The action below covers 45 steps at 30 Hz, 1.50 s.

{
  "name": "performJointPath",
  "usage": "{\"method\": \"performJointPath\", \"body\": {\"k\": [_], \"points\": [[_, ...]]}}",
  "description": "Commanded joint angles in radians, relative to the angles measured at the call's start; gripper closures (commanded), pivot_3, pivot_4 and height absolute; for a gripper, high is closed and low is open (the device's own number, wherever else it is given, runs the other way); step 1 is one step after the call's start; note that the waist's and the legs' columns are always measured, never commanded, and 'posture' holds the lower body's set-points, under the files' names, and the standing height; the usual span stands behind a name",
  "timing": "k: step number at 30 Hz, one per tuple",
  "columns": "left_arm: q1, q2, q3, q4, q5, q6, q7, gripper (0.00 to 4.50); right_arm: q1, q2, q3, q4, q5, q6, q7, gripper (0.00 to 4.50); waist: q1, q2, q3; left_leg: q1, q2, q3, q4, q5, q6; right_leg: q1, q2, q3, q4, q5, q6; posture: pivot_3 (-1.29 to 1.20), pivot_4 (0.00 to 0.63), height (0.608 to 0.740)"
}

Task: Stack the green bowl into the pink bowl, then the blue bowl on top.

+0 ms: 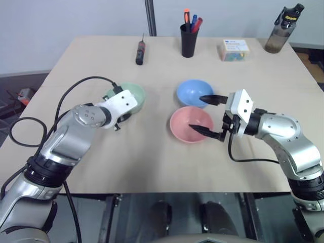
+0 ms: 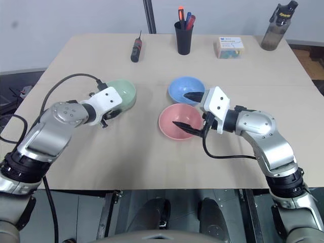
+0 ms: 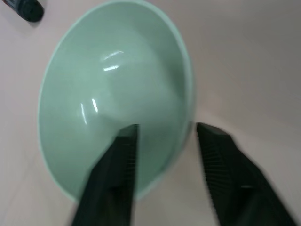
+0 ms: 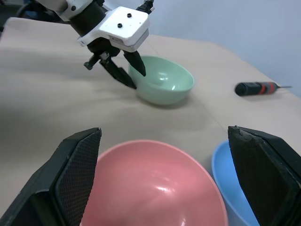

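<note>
left gripper (image 3: 162, 155) straddles green bowl (image 3: 113, 89) rim — unlifted

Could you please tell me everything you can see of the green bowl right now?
The green bowl is a small, round, pale mint-green bowl, smooth, plain and glossy like plastic, and empty. It sits upright on the light wooden table, to the robot's left of the blue bowl and pink bowl, apart from both. The left gripper straddles its near rim, one finger inside and one outside; the jaws are not yet clearly closed on it.
</note>
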State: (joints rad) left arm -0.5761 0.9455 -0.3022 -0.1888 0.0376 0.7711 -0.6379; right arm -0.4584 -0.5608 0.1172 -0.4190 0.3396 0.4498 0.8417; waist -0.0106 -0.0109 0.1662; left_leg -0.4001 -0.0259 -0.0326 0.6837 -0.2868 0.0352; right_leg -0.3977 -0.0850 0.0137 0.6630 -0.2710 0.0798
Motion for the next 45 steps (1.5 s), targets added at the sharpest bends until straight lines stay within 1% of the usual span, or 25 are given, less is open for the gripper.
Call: {"method": "performJointPath", "body": {"k": [1,2,6,8,10,15,18,19,22,23,24,25,26,27,28,30,32,37,41,43,44,45], "points": [[-0.036,-0.01,-0.016,0.037,0.06,-0.085,-0.017,3.41,0.029,-0.015,-0.04,-0.041,-0.005,-0.03,-0.022,0.0,-0.002,0.0,0.0,0.0,0.0,0.0,0.0,0.0,0.0,0.0,0.0,0.0,0.0,0.0,0.0,0.0,0.15,0.74],[-0.041,-0.017,-0.014,0.046,0.067,-0.101,-0.018,3.74,0.034,-0.018,-0.043,-0.042,-0.007,-0.033,-0.024,0.0,-0.002,0.0,0.0,0.0,0.0,0.0,0.0,0.0,0.0,0.0,0.0,0.0,0.0,0.0,0.0,0.0,0.15,0.74],[-0.03,-0.028,0.049,-0.008,-0.012,-0.16,-0.115,3.74,0.074,-0.048,-0.083,-0.05,-0.001,-0.04,-0.028,0.0,-0.002,0.0,0.0,0.0,0.0,0.0,0.0,0.0,0.0,0.0,0.0,0.0,0.0,0.0,0.0,0.0,0.15,0.74],[-0.028,-0.027,0.078,-0.046,-0.064,-0.216,-0.18,3.74,0.105,-0.071,-0.113,-0.054,0.002,-0.046,-0.026,0.0,0.0,0.0,0.0,-0.001,0.0,0.0,0.0,0.0,0.0,0.0,0.0,0.0,0.0,0.0,0.0,0.0,0.15,0.74],[-0.034,-0.034,0.096,-0.067,-0.097,-0.311,-0.229,3.74,0.143,-0.092,-0.149,-0.061,0.006,-0.049,-0.027,0.0,0.002,0.0,0.0,-0.001,0.0,0.0,0.0,0.0,0.0,0.0,-0.001,0.0,0.0,0.0,0.0,0.0,0.15,0.74],[-0.089,-0.054,0.093,-0.076,-0.132,-0.411,-0.335,3.74,0.262,-0.14,-0.259,-0.106,0.013,-0.04,-0.048,0.0,0.002,0.0,0.0,-0.001,0.001,0.0,0.001,0.0,0.0,0.0,-0.001,0.0,0.0,0.0,0.0,0.0,0.15,0.74],[-0.129,-0.065,0.067,-0.037,-0.099,-0.425,-0.354,3.74,0.323,-0.159,-0.308,-0.136,0.022,-0.032,-0.058,0.0,0.0,0.0,0.0,-0.001,0.0,0.0,0.001,0.0,0.0,0.0,0.0,0.0,0.0,0.0,0.0,0.0,0.15,0.74],[-0.14,-0.053,0.051,-0.004,-0.064,-0.439,-0.363,3.51,0.345,-0.161,-0.32,-0.15,0.021,-0.031,-0.064,0.0,-0.001,0.0,0.0,-0.001,0.0,0.001,0.001,0.0,0.0,0.0,0.0,0.0,0.0,0.0,0.0,0.0,0.15,0.74],[-0.166,-0.03,0.017,0.063,0.062,-0.347,-0.312,2.52,0.383,-0.159,-0.326,-0.188,0.019,-0.032,-0.081,0.0,-0.006,0.0,0.0,0.001,0.0,0.001,0.001,0.0,0.001,0.001,0.001,0.001,0.001,0.0,0.0,0.0,0.15,0.74],[-0.164,-0.029,0.019,0.059,0.081,-0.326,-0.299,2.13,0.383,-0.157,-0.324,-0.191,0.021,-0.031,-0.085,0.0,-0.009,0.0,0.0,0.001,0.0,0.002,0.001,0.0,0.001,0.001,0.001,0.001,0.001,0.0,0.0,0.0,0.15,0.74],[-0.16,-0.032,0.025,0.05,0.095,-0.309,-0.289,1.85,0.382,-0.156,-0.321,-0.192,0.021,-0.031,-0.089,0.0,-0.01,0.0,0.0,0.001,0.0,0.002,0.001,-0.001,0.001,0.001,0.002,0.002,0.001,0.0,0.0,0.0,0.15,0.74],[-0.156,-0.029,0.024,0.039,0.117,-0.294,-0.284,1.28,0.381,-0.153,-0.317,-0.196,0.022,-0.031,-0.094,0.0,-0.007,0.0,0.0,0.001,0.0,0.002,0.001,-0.001,0.001,0.0,0.002,0.002,0.001,0.0,0.0,0.0,0.15,0.74],[-0.152,-0.018,0.014,0.026,0.153,-0.27,-0.28,1.0,0.381,-0.15,-0.314,-0.198,0.023,-0.032,-0.098,0.0,-0.005,0.0,0.0,0.001,0.001,0.002,0.001,-0.001,0.001,0.001,0.002,0.002,0.001,0.0,0.0,0.0,0.15,0.74],[-0.149,-0.008,0.005,0.018,0.185,-0.25,-0.278,0.53,0.379,-0.148,-0.309,-0.199,0.024,-0.032,-0.102,0.0,-0.004,0.0,0.0,0.001,0.001,0.001,0.001,0.0,0.001,0.001,0.002,0.002,0.001,0.0,0.0,0.0,0.15,0.74],[-0.144,0.003,-0.004,0.006,0.216,-0.227,-0.278,0.32,0.376,-0.146,-0.304,-0.199,0.025,-0.032,-0.104,0.0,-0.003,0.0,0.0,0.001,0.001,0.001,0.001,0.0,0.001,0.001,0.002,0.002,0.001,0.0,0.0,0.0,0.15,0.74],[-0.127,0.021,-0.018,-0.029,0.258,-0.192,-0.292,0.32,0.366,-0.143,-0.286,-0.194,0.024,-0.037,-0.104,0.0,-0.003,0.0,0.0,0.001,0.001,0.001,0.001,0.0,0.001,0.001,0.002,0.002,0.001,0.0,0.0,0.0,0.15,0.74],[-0.099,0.024,-0.051,-0.047,0.314,-0.146,-0.294,0.32,0.322,-0.139,-0.248,-0.164,0.02,-0.046,-0.091,0.0,-0.004,0.0,0.0,0.001,0.001,0.001,0.001,0.0,0.001,0.001,0.002,0.002,0.001,0.0,0.0,0.0,0.15,0.74],[-0.086,-0.022,-0.083,-0.046,0.371,-0.044,-0.289,0.32,0.25,-0.141,-0.208,-0.122,0.021,-0.051,-0.072,0.0,0.001,-0.001,0.001,0.0,0.001,0.0,0.002,0.0,0.001,0.001,0.002,0.001,0.001,0.0,0.0,0.0,0.15,0.74],[-0.082,-0.045,-0.114,0.006,0.434,-0.027,-0.25,0.32,0.227,-0.145,-0.189,-0.116,0.022,-0.054,-0.058,0.0,0.0,-0.001,0.001,0.0,0.001,0.0,0.002,0.0,0.001,0.001,0.001,0.001,0.001,0.0,0.0,0.0,0.15,0.74],[-0.084,-0.068,-0.117,0.034,0.451,-0.031,-0.23,0.81,0.222,-0.144,-0.185,-0.119,0.023,-0.051,-0.056,0.0,0.0,-0.001,0.001,0.0,0.001,0.0,0.002,0.0,0.001,0.001,0.001,0.001,0.001,0.0,0.0,0.0,0.15,0.74],[-0.085,-0.075,-0.123,0.05,0.458,-0.039,-0.225,0.91,0.219,-0.144,-0.182,-0.12,0.024,-0.049,-0.056,0.0,0.0,-0.001,0.001,0.0,0.001,0.0,0.002,0.0,0.001,0.001,0.001,0.001,0.001,0.0,0.0,0.0,0.15,0.74],[-0.085,-0.08,-0.127,0.062,0.465,-0.046,-0.223,1.32,0.216,-0.144,-0.18,-0.122,0.025,-0.048,-0.056,0.0,0.0,-0.001,0.001,0.0,0.001,0.0,0.002,0.0,0.001,0.001,0.001,0.001,0.001,0.0,0.0,0.0,0.15,0.74]]}}
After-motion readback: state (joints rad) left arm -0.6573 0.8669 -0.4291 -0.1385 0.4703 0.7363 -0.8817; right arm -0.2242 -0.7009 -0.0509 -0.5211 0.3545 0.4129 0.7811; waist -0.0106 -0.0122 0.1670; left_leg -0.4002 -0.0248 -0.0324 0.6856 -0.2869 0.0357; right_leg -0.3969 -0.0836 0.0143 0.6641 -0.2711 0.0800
